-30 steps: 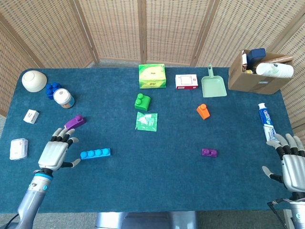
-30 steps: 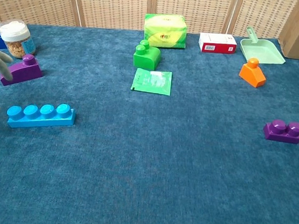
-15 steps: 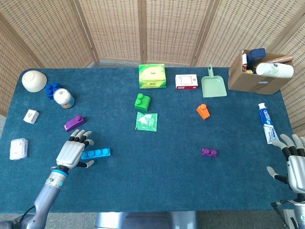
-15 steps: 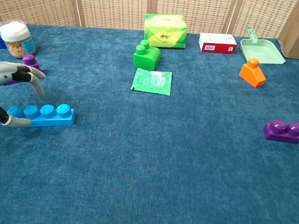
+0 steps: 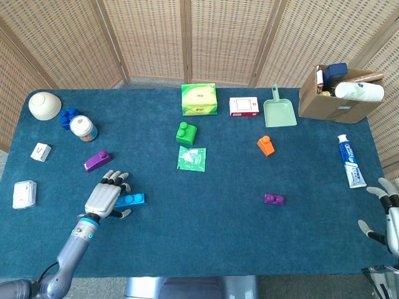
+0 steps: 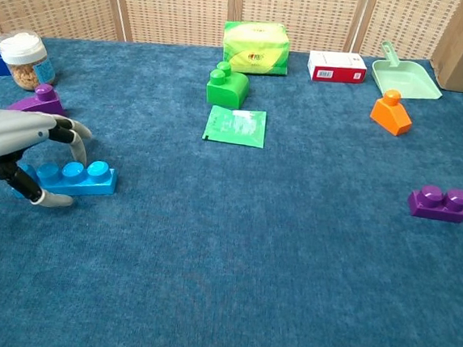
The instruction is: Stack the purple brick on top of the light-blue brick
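The light-blue brick [image 5: 133, 200] lies flat at the table's front left, a long brick with a row of studs. My left hand [image 5: 106, 196] hovers over its left end with fingers arched and apart; in the chest view that hand [image 6: 17, 134] covers the same end of the light-blue brick [image 6: 81, 177], the thumb low in front, without a plain grip. One purple brick [image 5: 98, 161] sits just behind the hand, also visible as the purple brick [image 6: 39, 101]. A second purple brick [image 5: 274, 199] lies at the right, [image 6: 438, 203]. My right hand [image 5: 389, 212] is open and empty at the right edge.
A green brick [image 5: 186, 133], green packet [image 5: 191, 158] and orange brick [image 5: 265, 145] occupy the middle. Behind stand a green box [image 5: 199, 99], white box [image 5: 244, 106], dustpan [image 5: 278, 111] and cardboard box [image 5: 340, 93]. Toothpaste [image 5: 350, 162] lies right; bowl [image 5: 45, 105] and jar [image 5: 82, 128] far left.
My left hand has moved right from beside the purple brick to over the light-blue brick's left end. My right hand has drawn back toward the lower right edge.
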Controlling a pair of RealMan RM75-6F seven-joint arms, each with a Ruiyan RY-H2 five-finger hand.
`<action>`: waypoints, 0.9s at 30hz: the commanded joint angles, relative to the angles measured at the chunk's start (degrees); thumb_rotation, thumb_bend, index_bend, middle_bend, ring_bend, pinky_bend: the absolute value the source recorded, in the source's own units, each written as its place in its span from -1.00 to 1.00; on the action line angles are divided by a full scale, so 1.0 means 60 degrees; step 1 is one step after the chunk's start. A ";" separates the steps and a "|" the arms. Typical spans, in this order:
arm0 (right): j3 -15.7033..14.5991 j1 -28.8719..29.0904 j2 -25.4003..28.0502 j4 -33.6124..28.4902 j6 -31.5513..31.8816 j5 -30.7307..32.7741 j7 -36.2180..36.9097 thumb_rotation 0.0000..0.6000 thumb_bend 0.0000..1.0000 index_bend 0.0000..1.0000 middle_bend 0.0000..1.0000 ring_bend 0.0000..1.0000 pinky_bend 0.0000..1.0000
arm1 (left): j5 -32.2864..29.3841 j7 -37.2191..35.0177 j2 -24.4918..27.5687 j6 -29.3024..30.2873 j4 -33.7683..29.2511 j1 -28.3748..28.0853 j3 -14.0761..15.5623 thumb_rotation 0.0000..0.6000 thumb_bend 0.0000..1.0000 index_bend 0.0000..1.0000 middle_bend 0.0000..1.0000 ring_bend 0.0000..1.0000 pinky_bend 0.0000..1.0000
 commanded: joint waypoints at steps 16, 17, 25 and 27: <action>-0.0052 -0.0272 0.0084 -0.0180 0.0251 -0.0004 -0.0120 0.98 -0.67 -0.46 -0.69 -1.00 -1.00 | -0.0114 -0.1141 0.0036 -0.0295 0.0090 -0.0381 -0.0199 0.69 -0.21 0.14 -0.45 -0.83 -1.00; -0.0052 -0.0273 0.0081 -0.0198 0.0245 -0.0002 -0.0143 0.99 -0.67 -0.46 -0.69 -1.00 -1.00 | -0.0064 -0.1268 0.0158 -0.0389 0.0004 -0.0434 -0.0220 0.69 -0.21 0.13 -0.45 -0.83 -1.00; -0.0046 -0.0240 0.0007 -0.0236 0.0153 0.0008 -0.0215 1.00 -0.67 -0.46 -0.69 -1.00 -1.00 | -0.0210 -0.1950 0.1173 -0.1396 -0.0678 -0.0970 -0.0441 0.69 -0.21 0.14 -0.46 -0.83 -1.00; -0.0046 -0.0242 -0.0017 -0.0214 0.0140 0.0015 -0.0195 1.00 -0.67 -0.46 -0.69 -1.00 -1.00 | -0.0254 -0.1960 0.1391 -0.1576 -0.0797 -0.1131 -0.0488 0.69 -0.21 0.14 -0.46 -0.83 -1.00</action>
